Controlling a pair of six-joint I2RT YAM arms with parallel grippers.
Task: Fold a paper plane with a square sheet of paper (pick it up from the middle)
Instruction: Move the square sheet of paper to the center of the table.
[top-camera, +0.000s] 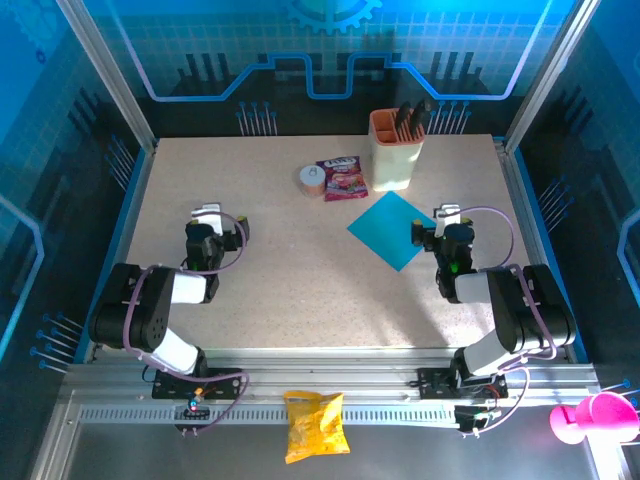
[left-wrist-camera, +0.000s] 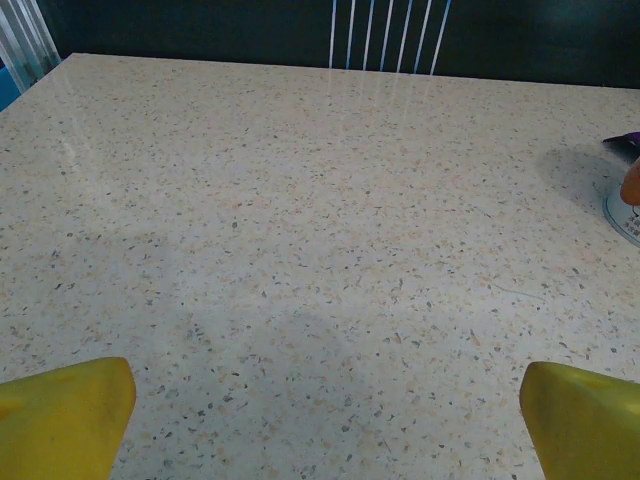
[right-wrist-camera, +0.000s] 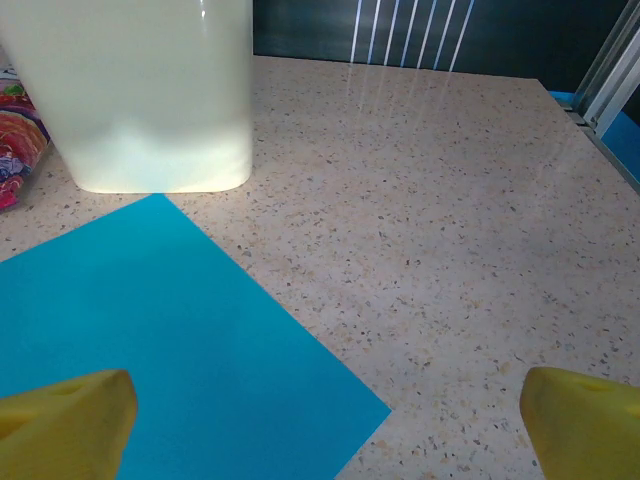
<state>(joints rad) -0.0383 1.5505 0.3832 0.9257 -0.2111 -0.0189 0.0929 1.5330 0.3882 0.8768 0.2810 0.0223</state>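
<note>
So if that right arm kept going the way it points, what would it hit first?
Probably nothing soon, as far as shown: the right gripper faces bare table; the beige cup and blue paper lie left of its line.

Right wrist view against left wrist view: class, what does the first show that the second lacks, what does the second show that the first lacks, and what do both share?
Right wrist, not left wrist: the square sheet of paper lying flat, a corner pointing at the beige holder cup.
Left wrist, not right wrist: a round object cut by the frame's right edge.
Shared: the speckled table, and yellow fingertips spread wide, left gripper and right gripper open, holding nothing.
</note>
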